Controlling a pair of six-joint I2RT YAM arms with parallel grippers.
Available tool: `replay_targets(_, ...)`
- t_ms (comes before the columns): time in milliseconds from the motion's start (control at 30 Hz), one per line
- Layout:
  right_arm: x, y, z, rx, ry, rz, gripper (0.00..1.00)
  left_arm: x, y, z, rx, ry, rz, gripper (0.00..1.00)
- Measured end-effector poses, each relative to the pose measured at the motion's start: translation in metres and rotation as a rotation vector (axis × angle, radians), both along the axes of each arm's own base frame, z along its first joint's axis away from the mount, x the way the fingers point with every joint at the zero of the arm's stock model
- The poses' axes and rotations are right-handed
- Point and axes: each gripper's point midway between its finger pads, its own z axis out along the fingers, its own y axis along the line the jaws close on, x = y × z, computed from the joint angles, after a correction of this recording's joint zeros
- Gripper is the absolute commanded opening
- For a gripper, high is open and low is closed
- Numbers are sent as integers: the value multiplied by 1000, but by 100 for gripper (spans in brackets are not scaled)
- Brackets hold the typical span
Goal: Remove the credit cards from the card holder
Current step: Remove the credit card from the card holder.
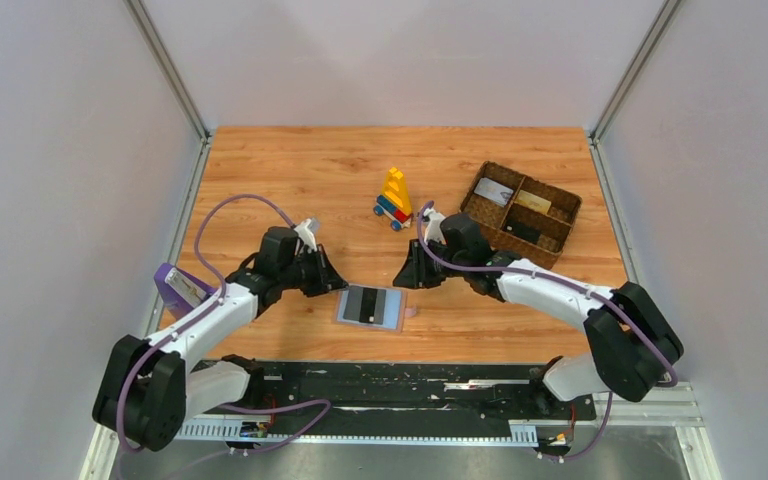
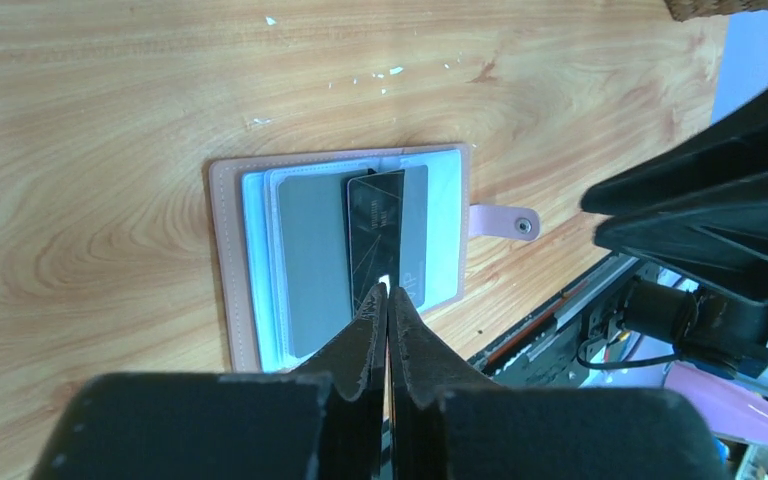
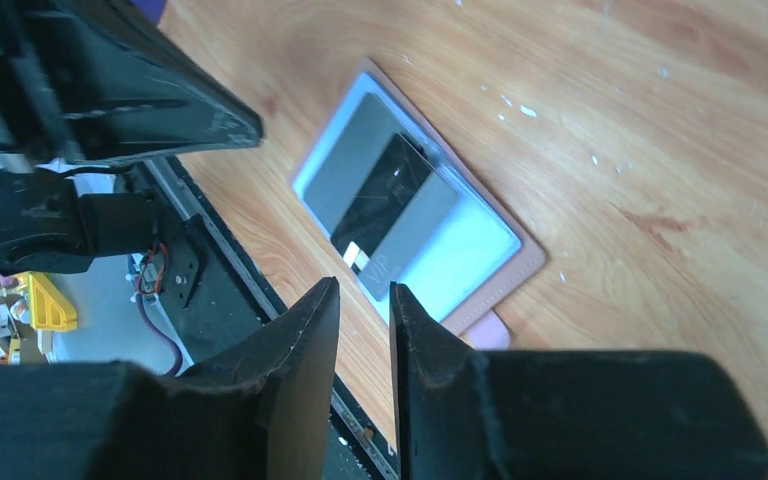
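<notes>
The card holder (image 1: 392,309) lies open on the table near the front edge, light blue inside with a pink border (image 2: 222,270) and a pink snap tab (image 2: 500,220). A black credit card (image 2: 375,235) sits skewed on top of a grey card (image 2: 305,260) in its sleeve. My left gripper (image 2: 388,290) is shut, its tips over the black card's near end; I see nothing pinched between them. It hovers at the holder's left edge (image 1: 338,284). My right gripper (image 3: 363,285) stands slightly open and empty, just right of the holder (image 1: 407,279).
A brown woven basket (image 1: 563,225) at the back right holds a whitish card (image 1: 493,192), a tan card (image 1: 532,201) and a dark one (image 1: 523,232). A toy of coloured bricks (image 1: 395,197) stands behind the grippers. A purple object (image 1: 180,288) lies at the left edge.
</notes>
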Motion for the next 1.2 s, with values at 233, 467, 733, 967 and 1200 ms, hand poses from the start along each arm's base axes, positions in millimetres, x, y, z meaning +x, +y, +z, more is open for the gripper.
replay_targets(233, 0, 12, 10, 47, -3, 51, 22, -4, -8, -15, -27, 51, -45, 30)
replay_targets(467, -7, 22, -29, 29, 156, 45, 17, -8, -12, -34, -40, 88, -67, 33)
replay_targets(733, -9, 21, -57, -14, 238, 5, 15, -11, -18, -51, -37, 119, -92, 38)
replay_targets(967, -12, 15, -76, -44, 278, -29, 14, -10, -26, -53, -48, 105, -108, 41)
replay_targets(1200, -11, 15, -76, -39, 277, -37, 13, -8, -34, -54, -67, 103, -115, 41)
